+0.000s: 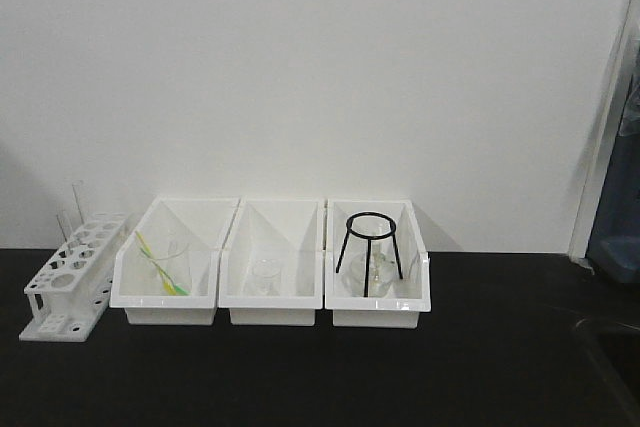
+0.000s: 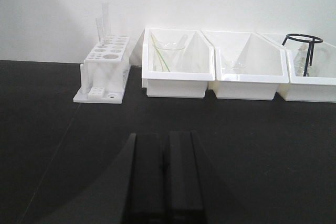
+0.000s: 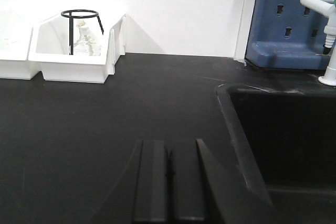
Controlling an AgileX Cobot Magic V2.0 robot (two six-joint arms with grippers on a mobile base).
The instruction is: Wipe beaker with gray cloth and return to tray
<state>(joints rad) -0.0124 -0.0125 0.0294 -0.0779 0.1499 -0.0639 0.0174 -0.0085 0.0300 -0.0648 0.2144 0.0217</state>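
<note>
A clear glass beaker (image 1: 170, 265) holding green and yellow rods stands in the left white bin (image 1: 128, 287); the left wrist view shows the same beaker (image 2: 169, 52). A smaller clear glass vessel (image 1: 264, 277) sits in the middle bin. The gray cloth and the tray are out of view. My left gripper (image 2: 164, 136) is shut and empty, low over the black bench well in front of the bins. My right gripper (image 3: 168, 142) is also shut and empty, over the bench beside the sink. Neither gripper shows in the front view.
A white test-tube rack (image 1: 70, 282) stands left of the bins. A black wire tripod (image 1: 370, 247) sits over glassware in the right bin. A sunken black sink (image 3: 283, 140), a tap (image 3: 329, 35) and a blue peg rack (image 3: 291, 19) lie to the right.
</note>
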